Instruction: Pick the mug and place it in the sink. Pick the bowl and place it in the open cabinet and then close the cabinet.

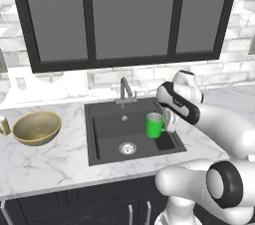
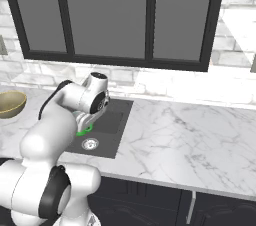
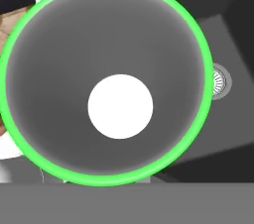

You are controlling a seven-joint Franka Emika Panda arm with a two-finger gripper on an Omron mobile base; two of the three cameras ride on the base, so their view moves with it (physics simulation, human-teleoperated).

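Note:
The bright green mug (image 1: pixel 154 126) hangs upright over the right half of the black sink (image 1: pixel 107 132), with my gripper (image 1: pixel 167 121) shut on its right side. From the right base view only a green sliver of the mug (image 2: pixel 83 131) peeks out under the hand (image 2: pixel 85 121). The hand view looks straight down into the mug (image 3: pixel 119 39), its green rim nearly spanning the picture, with the sink floor (image 3: pixel 233 129) beyond. The olive-gold bowl (image 1: pixel 37 128) (image 2: pixel 10 103) sits on the counter left of the sink. The cabinet is below the counter.
A grey faucet (image 1: pixel 125 91) stands behind the basin and a steel drain (image 1: pixel 127 148) lies in its floor. A small brass cylinder (image 1: pixel 4 125) stands left of the bowl. A grey-paned window is overhead. Marble counter (image 2: pixel 190 130) stretches right of the sink.

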